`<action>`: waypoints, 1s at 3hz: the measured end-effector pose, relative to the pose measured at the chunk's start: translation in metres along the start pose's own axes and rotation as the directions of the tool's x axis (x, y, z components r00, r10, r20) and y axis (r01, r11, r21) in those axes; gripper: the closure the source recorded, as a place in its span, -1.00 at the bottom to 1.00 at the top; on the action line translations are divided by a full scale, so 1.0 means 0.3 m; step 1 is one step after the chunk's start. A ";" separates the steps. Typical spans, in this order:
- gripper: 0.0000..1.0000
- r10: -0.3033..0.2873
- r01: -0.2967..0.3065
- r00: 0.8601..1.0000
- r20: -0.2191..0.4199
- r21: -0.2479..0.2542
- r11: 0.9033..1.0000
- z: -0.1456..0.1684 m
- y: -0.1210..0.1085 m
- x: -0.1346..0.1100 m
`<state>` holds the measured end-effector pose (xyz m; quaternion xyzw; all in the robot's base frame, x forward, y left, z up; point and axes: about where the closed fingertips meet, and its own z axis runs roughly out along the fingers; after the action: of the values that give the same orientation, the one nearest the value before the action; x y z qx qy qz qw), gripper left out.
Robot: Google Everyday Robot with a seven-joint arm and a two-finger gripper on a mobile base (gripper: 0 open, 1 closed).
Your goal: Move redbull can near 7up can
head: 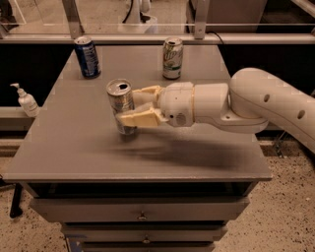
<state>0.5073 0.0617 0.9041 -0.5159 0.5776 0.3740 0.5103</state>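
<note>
Grey table [74, 157] w/ drawers [98, 209] on speckled floor [290, 216], glass partition [39, 12] behind, dim warm light.

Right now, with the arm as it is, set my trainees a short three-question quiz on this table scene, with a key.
1. True or false: the 7up can stands upright near the back of the table.
2. The gripper is shut on: A) a mug B) the redbull can C) nothing.
3. What colour is the can near the table's back left corner, as the picture shows it?
Key: 1 true; 2 B; 3 dark blue, the dark blue can.
</note>
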 end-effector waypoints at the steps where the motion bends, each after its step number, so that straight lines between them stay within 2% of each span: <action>1: 1.00 -0.061 0.065 0.997 -0.041 0.098 0.993 -0.170 -0.158 -0.027; 2: 1.00 -0.061 0.065 0.997 -0.041 0.097 0.993 -0.170 -0.157 -0.027; 3: 1.00 -0.073 0.078 0.996 -0.041 0.127 0.989 -0.223 -0.170 -0.022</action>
<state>0.5433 -0.0107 0.9286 -0.5102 0.5897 0.3070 0.5456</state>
